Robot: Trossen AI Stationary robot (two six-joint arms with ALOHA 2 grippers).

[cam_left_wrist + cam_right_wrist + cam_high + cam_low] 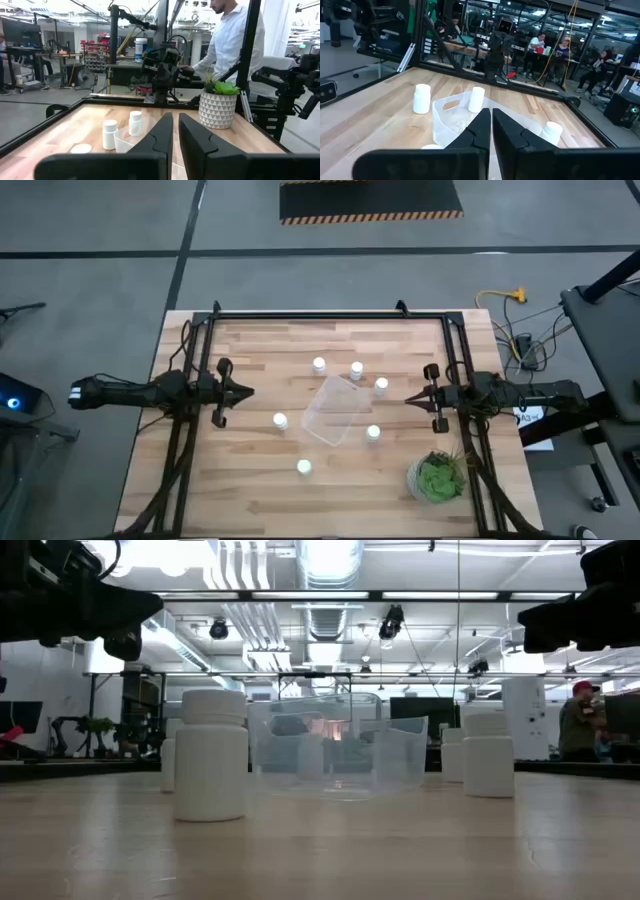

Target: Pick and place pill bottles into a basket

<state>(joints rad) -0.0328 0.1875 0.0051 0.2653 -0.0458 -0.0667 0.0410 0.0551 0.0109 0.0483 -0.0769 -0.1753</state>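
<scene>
Six small white pill bottles stand upright on the wooden table around the clear bin: three behind it, one to its left, one to its right, and one near the front. The bin rests on its base at mid-table, turned askew, with nothing in it. My left gripper hovers left of the bin, shut and empty. My right gripper hovers right of it, shut and empty. Both point toward the bin, as the wrist views show.
A green plant in a white pot stands at the table's near right corner. A black frame runs along the table's far edge and sides. A person in a white shirt stands beyond the right edge.
</scene>
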